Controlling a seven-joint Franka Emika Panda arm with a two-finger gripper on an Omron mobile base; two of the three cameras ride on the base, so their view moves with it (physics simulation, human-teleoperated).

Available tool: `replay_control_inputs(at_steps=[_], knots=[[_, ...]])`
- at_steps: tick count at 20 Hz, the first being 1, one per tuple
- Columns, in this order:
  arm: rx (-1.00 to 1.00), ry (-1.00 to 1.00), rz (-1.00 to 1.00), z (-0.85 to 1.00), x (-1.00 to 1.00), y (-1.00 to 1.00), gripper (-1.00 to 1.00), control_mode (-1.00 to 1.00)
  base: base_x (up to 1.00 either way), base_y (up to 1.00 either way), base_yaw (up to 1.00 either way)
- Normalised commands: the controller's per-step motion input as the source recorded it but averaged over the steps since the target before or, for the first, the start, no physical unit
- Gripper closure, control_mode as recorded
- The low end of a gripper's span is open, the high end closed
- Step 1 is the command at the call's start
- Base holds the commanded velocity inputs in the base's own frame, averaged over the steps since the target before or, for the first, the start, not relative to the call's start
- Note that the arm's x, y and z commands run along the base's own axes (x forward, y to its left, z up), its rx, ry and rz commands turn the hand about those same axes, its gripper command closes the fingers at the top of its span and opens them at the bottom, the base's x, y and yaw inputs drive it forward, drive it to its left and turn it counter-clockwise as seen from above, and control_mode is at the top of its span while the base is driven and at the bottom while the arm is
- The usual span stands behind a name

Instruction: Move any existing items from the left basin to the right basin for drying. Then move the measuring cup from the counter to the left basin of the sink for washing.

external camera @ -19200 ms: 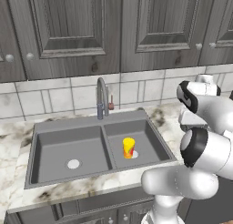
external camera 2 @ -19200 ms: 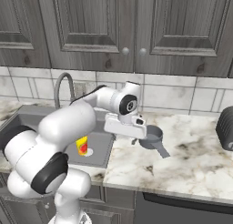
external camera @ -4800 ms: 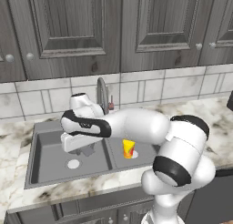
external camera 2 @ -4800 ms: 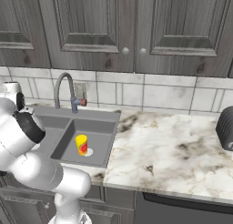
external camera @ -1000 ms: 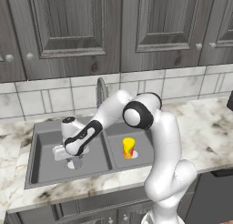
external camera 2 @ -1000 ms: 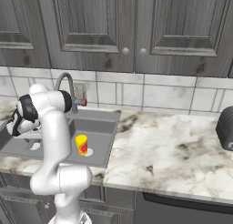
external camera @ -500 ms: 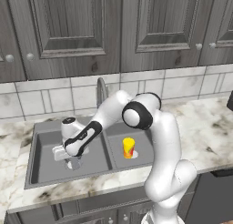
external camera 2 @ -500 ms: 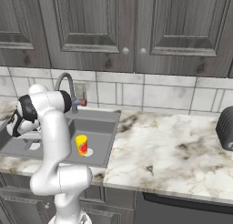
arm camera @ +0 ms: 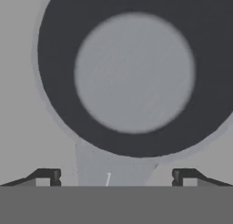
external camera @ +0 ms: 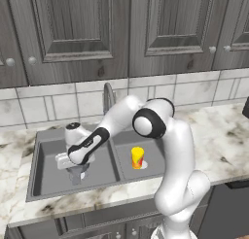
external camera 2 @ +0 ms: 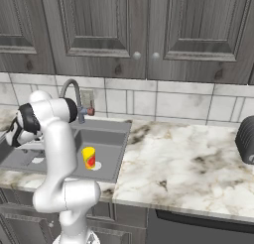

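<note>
Compared with the frame one second earlier, we found the arm in nearly the same posture but the finger tips set wider apart. The gripper point(arm camera: 116, 175) stood open directly above the small dark grey round measuring cup point(arm camera: 134, 73), gripping nothing; its handle ran down between the two tips. In the left base view the gripper point(external camera: 74, 171) hung low inside the left grey metal basin point(external camera: 48, 177) of the double sink, so we judged the cup released there. The small yellow cylindrical cup with orange-red marking point(external camera: 137, 157) stood upright in the right basin point(external camera: 155, 165), beside its pale drain. We judged both transfers done, with only the arm's withdrawal left. The white marble-look counter point(external camera 2: 198, 173) ran to the right, below pale wall tiles and dark grey panelled cabinets point(external camera 2: 149, 30); a curved grey tap point(external camera 2: 74, 96) rose behind the divider.
</note>
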Motion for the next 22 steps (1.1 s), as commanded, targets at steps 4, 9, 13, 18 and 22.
replay_control_inputs(at_steps=[4,9,13,18,22], knots=[[0.00,0.00,-0.01,0.31,-0.06,0.00,-1.00,-1.00,0.00,0.00,0.00],[0.00,0.00,-0.02,0.40,-0.14,0.00,-1.00,-1.00,0.00,0.00,0.00],[0.00,0.00,-0.04,0.43,-0.22,0.00,-1.00,-1.00,0.00,0.00,0.00],[0.00,0.00,-0.06,0.41,-0.35,0.00,-1.00,-1.00,0.00,0.00,0.00],[0.00,0.00,-0.07,0.43,-0.38,-0.01,-1.00,-1.00,0.00,0.00,0.00]])
